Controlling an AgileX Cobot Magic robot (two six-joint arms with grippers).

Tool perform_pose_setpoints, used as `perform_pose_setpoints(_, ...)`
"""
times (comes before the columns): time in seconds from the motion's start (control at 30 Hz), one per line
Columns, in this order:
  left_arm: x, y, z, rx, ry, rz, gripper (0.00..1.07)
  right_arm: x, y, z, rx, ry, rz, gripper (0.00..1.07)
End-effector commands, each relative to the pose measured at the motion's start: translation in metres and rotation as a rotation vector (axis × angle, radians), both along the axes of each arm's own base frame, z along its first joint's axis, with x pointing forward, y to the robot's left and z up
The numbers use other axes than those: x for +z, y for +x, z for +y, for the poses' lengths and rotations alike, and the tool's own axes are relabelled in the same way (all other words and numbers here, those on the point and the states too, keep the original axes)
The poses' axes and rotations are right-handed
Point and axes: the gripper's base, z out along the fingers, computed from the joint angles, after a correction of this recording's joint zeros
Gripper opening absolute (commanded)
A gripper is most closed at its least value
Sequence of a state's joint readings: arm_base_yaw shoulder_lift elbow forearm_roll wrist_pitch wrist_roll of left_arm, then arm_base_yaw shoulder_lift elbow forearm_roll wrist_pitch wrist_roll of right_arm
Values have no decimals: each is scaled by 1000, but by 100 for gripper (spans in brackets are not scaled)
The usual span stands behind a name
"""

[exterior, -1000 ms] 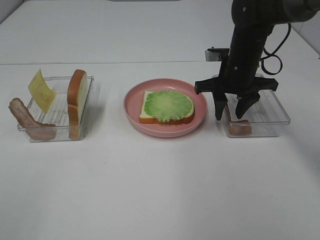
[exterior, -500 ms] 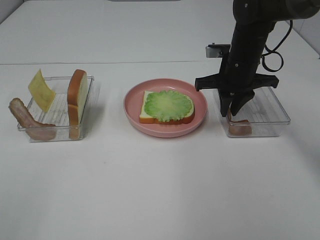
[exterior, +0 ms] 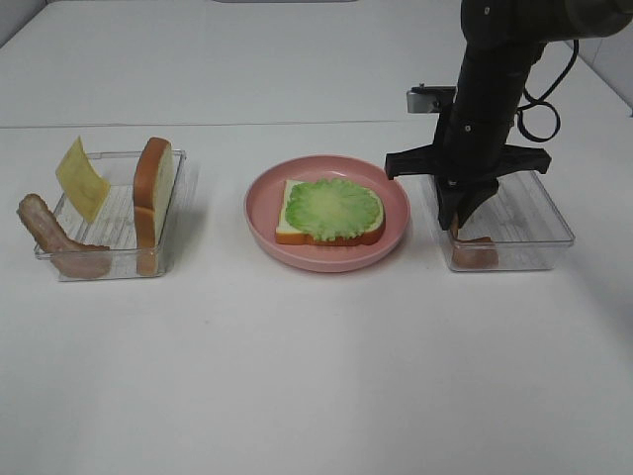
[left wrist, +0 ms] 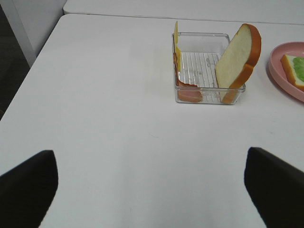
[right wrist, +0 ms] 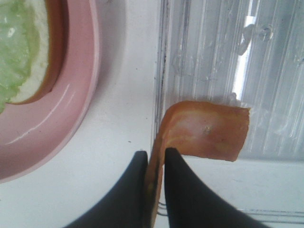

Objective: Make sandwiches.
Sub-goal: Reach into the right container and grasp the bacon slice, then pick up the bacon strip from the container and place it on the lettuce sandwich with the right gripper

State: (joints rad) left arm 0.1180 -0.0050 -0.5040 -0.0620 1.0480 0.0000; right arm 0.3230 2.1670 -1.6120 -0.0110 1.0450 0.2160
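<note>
A white bread slice topped with a green lettuce leaf [exterior: 331, 210] lies on the pink plate [exterior: 326, 263]. My right gripper [exterior: 457, 220] reaches down into the right clear tray [exterior: 544, 213] and is shut on the edge of a reddish-brown bacon strip [exterior: 475, 251]. The right wrist view shows the gripper [right wrist: 153, 154] pinching the strip [right wrist: 204, 129], which bends up between the fingers. My left gripper [left wrist: 149, 156] is open and empty, well short of the left tray [left wrist: 202, 64]. It is out of the exterior high view.
The left tray [exterior: 109, 213] holds an upright bread slice [exterior: 153, 188], a yellow cheese square [exterior: 81, 178] and a bacon strip [exterior: 54, 242] hanging over its side. The plate rim [right wrist: 71, 118] lies close beside the right tray wall.
My right gripper's fingers, spread open over the right tray a second ago, have closed together on the bacon strip. The left side has not changed.
</note>
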Motion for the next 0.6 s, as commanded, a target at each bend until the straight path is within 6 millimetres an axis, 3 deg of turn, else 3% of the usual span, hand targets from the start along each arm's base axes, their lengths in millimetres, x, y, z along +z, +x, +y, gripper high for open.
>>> perform_pose_setpoints(0.03, 0, -1, 0, 1, 0, -25, 102, 2, 0, -2, -2, -6, -6, 10)
perform_pose_setpoints(0.1, 0, -1, 0, 1, 0, -25, 102, 2, 0, -2, -2, -5, -7, 7)
perform_pose_setpoints(0.13, 0, -1, 0, 1, 0, -25, 102, 2, 0, -2, -2, -6, -6, 0)
perform_pose_setpoints(0.4, 0, -1, 0, 1, 0, -25, 102, 6, -2, -3, -8, -7, 7, 0)
perform_pose_setpoints(0.6, 0, -1, 0, 1, 0, -25, 102, 29, -5, -2, -15, 24, -41, 0)
